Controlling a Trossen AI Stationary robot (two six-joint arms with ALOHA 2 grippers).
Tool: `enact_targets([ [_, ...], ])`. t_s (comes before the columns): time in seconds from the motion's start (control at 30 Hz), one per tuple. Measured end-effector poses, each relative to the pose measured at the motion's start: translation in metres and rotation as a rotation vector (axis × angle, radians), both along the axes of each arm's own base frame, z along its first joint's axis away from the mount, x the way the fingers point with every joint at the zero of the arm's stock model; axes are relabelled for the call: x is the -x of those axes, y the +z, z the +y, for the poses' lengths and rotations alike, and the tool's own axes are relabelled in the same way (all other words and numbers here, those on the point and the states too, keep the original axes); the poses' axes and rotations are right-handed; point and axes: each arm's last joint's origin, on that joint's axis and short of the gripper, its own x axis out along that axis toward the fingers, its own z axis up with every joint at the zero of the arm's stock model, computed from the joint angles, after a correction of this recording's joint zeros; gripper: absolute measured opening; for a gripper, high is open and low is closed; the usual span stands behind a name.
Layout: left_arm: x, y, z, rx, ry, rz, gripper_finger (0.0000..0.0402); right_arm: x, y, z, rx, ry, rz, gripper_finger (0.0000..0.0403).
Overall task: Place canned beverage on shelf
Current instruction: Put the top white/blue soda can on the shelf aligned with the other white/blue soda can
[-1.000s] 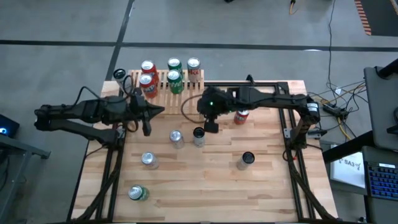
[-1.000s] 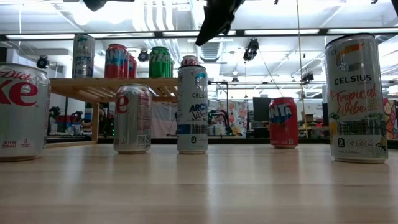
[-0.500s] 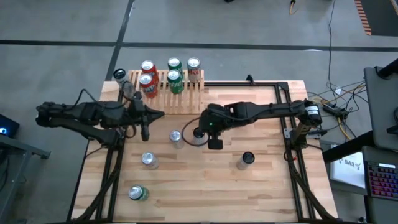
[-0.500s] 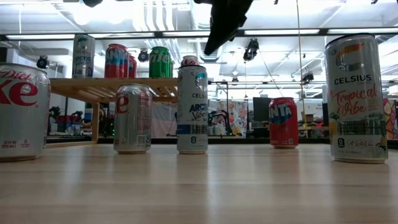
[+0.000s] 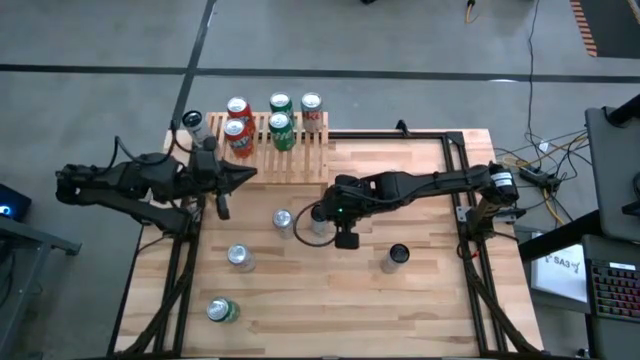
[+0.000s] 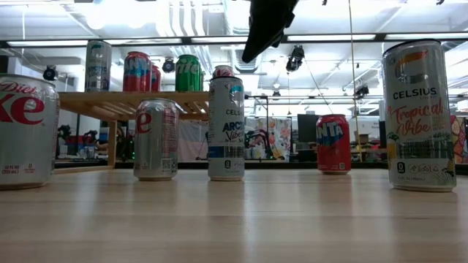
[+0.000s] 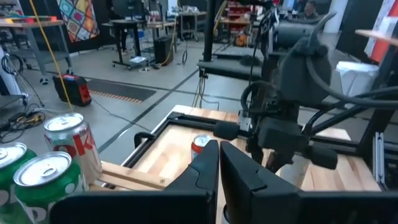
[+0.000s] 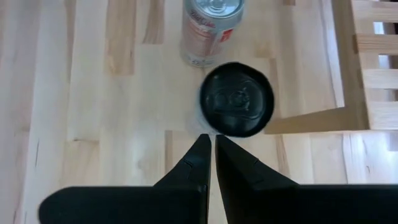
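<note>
Up front, a "CELSIUS Tropical Vibe" can (image 6: 420,115) stands at the worktop's (image 6: 292,219) three o'clock; both hands, right (image 8: 208,146) and left (image 7: 219,163), are closed and empty.

Six cans (image 5: 281,131) are counted on the one shelf (image 5: 300,158), behind both grippers. Six more cans (image 5: 284,222) are counted on the table (image 5: 420,300) around them.

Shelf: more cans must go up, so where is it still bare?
The shelf is bare on its near slats in front of the cans and at its right end in front of the red-and-white can. Its back-left part is crowded: red cans, green cans.
</note>
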Motion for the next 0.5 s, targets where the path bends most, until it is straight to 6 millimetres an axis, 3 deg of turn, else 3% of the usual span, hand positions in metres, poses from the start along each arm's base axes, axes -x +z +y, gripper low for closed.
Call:
enact_targets([
  [0.2,-0.0055,-0.0036,-0.0008,-0.004,0.003,0.021,0.0000,-0.0008,-0.0019,0.0029,0.000,0.007,0.006,0.0057],
  [0.5,-0.0067,-0.0041,-0.0010,-0.005,0.004,0.025,0.0000,-0.0017,-0.0030,0.0014,0.010,-0.070,-0.003,0.0218],
])
